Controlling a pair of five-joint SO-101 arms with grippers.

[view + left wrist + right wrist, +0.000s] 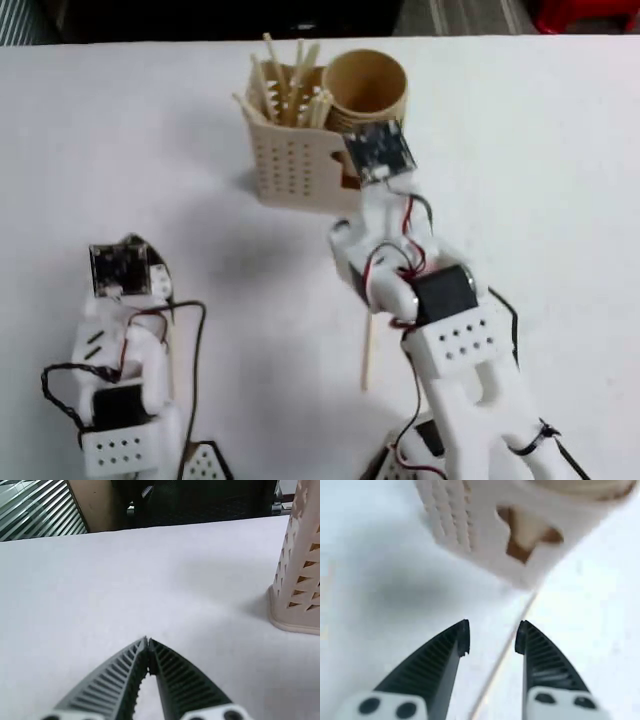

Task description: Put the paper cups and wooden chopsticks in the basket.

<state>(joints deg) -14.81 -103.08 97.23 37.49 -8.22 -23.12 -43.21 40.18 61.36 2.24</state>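
Note:
A cream perforated basket [295, 160] stands at the back of the white table. Several wooden chopsticks [285, 90] stand in it, next to a brown paper cup [365, 88]. One chopstick [368, 350] lies on the table in front of the basket, partly under the right arm [440, 300]. My right gripper [492, 636] hovers open over that chopstick [506, 647], one finger on each side, close to the basket [470, 525]. My left gripper [148, 642] is shut on nothing, low over bare table at the front left, with the basket [300, 580] off to its side.
A thin wooden stick [171, 350] seems to lie beside the left arm [120, 330]. The table's far edge runs behind the basket, with dark furniture beyond it. Bare table [120, 140] stretches left of the basket.

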